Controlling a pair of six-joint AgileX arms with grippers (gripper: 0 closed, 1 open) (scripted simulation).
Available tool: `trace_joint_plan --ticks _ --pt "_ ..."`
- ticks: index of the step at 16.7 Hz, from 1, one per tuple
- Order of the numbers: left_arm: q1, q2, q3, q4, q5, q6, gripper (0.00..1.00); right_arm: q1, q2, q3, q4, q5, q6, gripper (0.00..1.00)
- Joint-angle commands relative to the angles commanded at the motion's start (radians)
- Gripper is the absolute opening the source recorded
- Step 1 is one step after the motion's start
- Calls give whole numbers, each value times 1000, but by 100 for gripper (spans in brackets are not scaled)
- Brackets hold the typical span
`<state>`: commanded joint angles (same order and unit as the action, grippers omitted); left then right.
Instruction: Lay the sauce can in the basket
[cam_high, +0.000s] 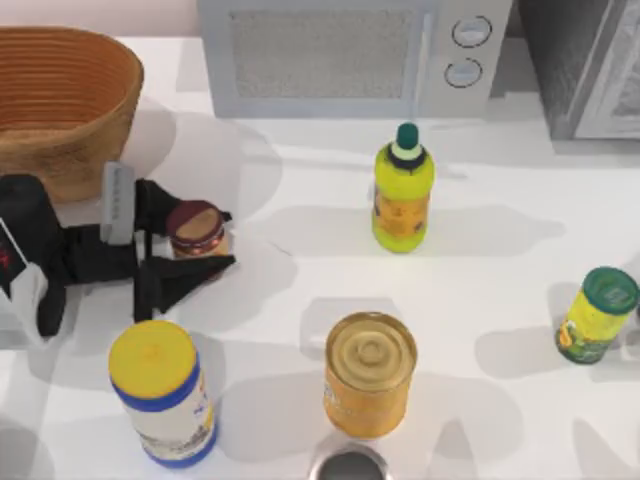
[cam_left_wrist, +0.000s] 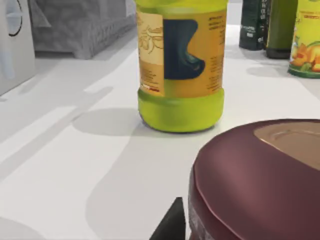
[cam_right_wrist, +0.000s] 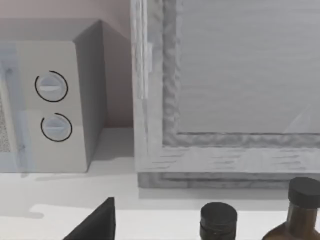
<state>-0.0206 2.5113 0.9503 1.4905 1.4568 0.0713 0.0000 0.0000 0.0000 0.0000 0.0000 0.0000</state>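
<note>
The sauce can, small with a maroon top and orange-white label, is at the table's left, between the two black fingers of my left gripper. The fingers lie against its sides, shut on it. In the left wrist view the can's maroon top looms close, with one fingertip right beside it. Whether the can rests on the table is not clear. The tan woven basket stands at the far left corner, just behind the left arm. My right arm is parked at the right, and a dark part of my right gripper is seen there.
A yellow-green bottle stands mid-table. A golden tin can and a yellow-lidded white canister stand near the front. A green-lidded jar is at the right. A microwave and a grey cabinet line the back.
</note>
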Motion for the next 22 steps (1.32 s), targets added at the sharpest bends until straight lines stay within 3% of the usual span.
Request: trace_joint_plan --ticks 2,3,13,22 --pt "0 0 0 0 0 0 2 0 0 0 0 0 0 100" --pt "0 0 0 0 0 0 0 0 0 0 0 0 0 100" --pt "4 -11 -6 -6 -4 1 0 0 0 0 0 0 0 100" --pt "-13 -396 -79 -287 29 -31 0 0 0 0 0 0 0 100"
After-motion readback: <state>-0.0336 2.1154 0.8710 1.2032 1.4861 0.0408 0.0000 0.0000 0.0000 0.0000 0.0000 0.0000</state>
